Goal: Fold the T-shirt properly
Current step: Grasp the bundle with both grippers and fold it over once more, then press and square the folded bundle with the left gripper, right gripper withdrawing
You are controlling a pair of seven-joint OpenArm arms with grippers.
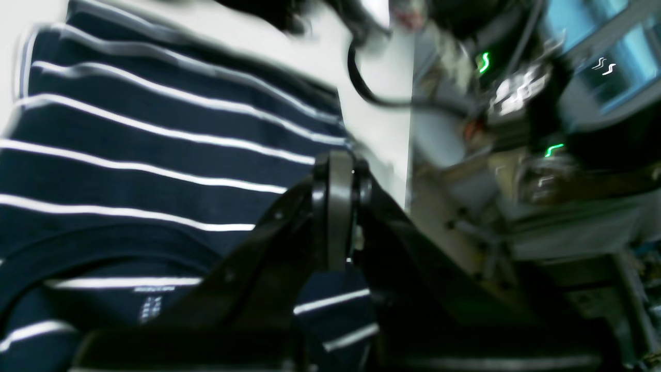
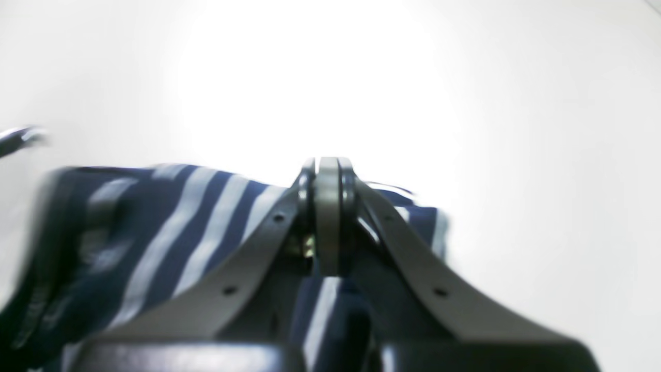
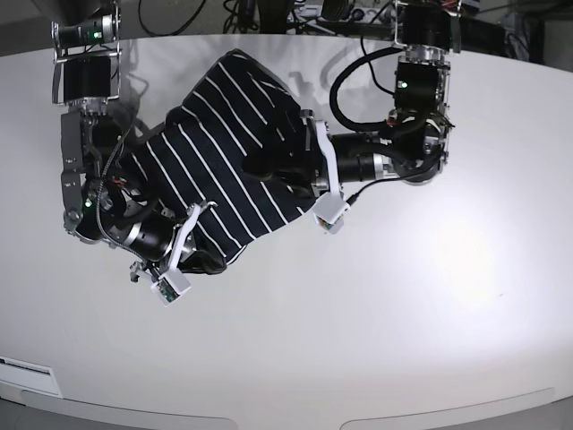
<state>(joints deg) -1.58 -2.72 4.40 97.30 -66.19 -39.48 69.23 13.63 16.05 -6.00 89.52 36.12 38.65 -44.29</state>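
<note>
- T-shirt (image 3: 224, 152) is held bunched and slanted above the white table (image 3: 430, 296) — strung between both arms.
- Left gripper (image 1: 338, 206): jaws pressed together, striped cloth just beside them.
- Right gripper (image 2: 328, 217): jaws clamped tight at the shirt's edge — fabric underneath.

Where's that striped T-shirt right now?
In the base view the T-shirt is held above the white table, upper left of centre, stretched between the left hand and the right hand.
</note>
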